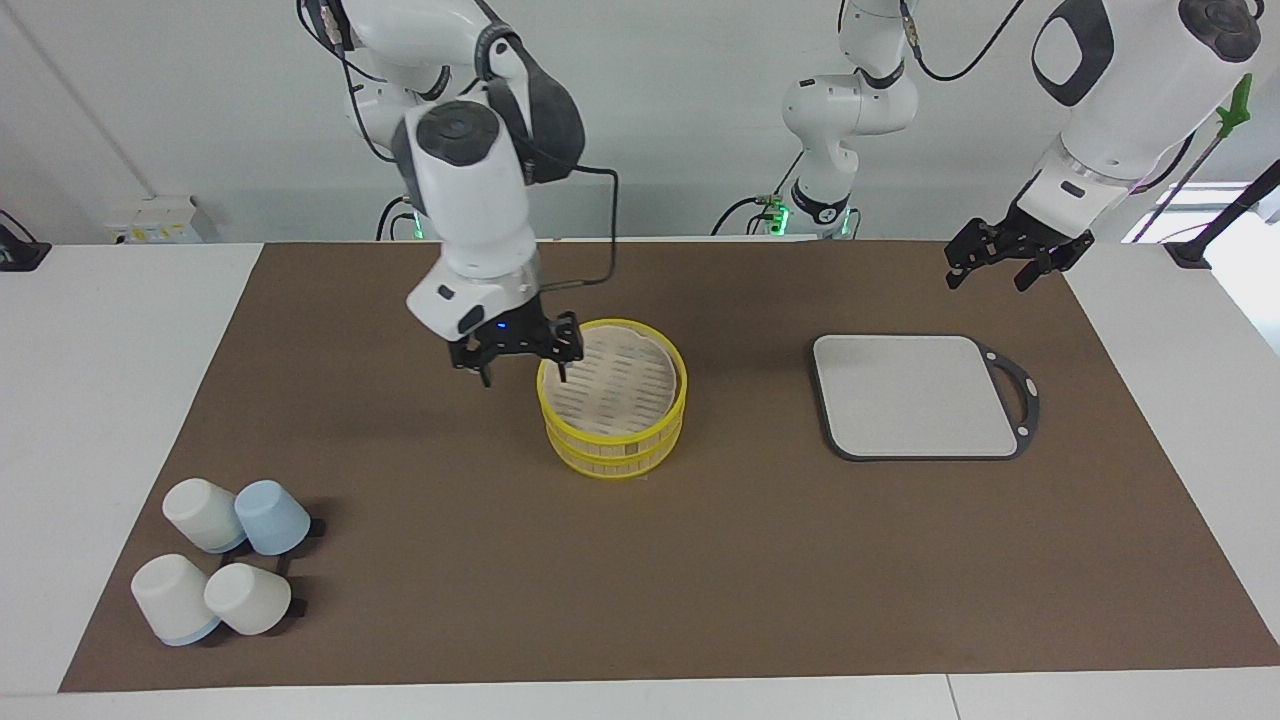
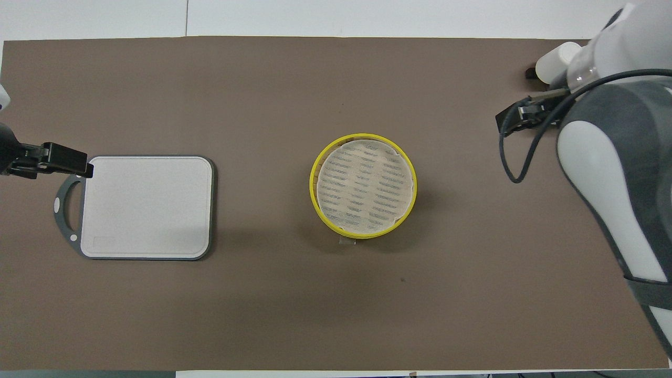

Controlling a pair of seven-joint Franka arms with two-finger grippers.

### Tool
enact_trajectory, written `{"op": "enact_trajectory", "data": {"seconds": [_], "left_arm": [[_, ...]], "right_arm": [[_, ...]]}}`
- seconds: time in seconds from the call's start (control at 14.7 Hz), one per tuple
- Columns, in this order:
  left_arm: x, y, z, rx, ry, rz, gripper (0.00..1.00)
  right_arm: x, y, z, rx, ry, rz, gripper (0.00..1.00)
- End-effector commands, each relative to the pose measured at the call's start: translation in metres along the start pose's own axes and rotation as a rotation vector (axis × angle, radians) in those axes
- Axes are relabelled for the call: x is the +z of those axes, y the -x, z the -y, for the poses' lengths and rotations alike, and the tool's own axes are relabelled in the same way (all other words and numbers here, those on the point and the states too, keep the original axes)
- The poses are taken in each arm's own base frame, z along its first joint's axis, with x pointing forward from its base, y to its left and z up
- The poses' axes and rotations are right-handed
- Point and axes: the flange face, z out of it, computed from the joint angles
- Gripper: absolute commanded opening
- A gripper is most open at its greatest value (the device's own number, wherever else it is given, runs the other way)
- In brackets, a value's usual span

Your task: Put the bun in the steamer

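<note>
While no bun shows, steamer point(image 1: 611, 398) floor bare, right claw point(image 1: 519, 362) wide beside it, left claw point(image 1: 1006, 262) wide, waiting.

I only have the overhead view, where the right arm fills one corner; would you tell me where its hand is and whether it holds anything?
Observer: The right hand hangs open and empty over the mat, beside the steamer, toward the right arm's end.
Operator: Thank you. What does that arm cover in my view?
Observer: Three upturned cups, two white and one pale blue, clustered at that end of the table.
Operator: And is the left hand open?
Observer: Yes, the left hand waits open and empty, raised near the grey board.
</note>
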Motion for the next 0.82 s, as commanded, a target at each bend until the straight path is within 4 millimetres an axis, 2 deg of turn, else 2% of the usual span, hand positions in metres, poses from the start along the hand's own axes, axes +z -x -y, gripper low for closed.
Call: {"op": "enact_trajectory", "data": {"seconds": [0.0,0.14,0.27,0.54,0.75], "left_arm": [[0.000,-0.001,0.000,0.013,-0.017,-0.006,1.00],[-0.001,-0.001,0.000,0.013,-0.017,-0.007,1.00],[-0.001,-0.001,0.000,0.013,-0.017,-0.007,1.00],[0.000,-0.001,-0.001,0.015,-0.017,-0.006,1.00],[0.000,-0.001,-0.001,0.015,-0.017,-0.006,1.00]], "right_arm": [[-0.006,0.033,-0.035,0.030,0.001,0.008,1.00],[-0.004,0.054,-0.055,0.067,-0.004,0.016,1.00],[-0.005,0.062,-0.065,0.084,-0.007,0.009,1.00],[-0.008,0.057,-0.083,0.115,-0.004,-0.043,1.00],[-0.007,0.058,-0.086,0.121,-0.004,-0.037,1.00]]}}
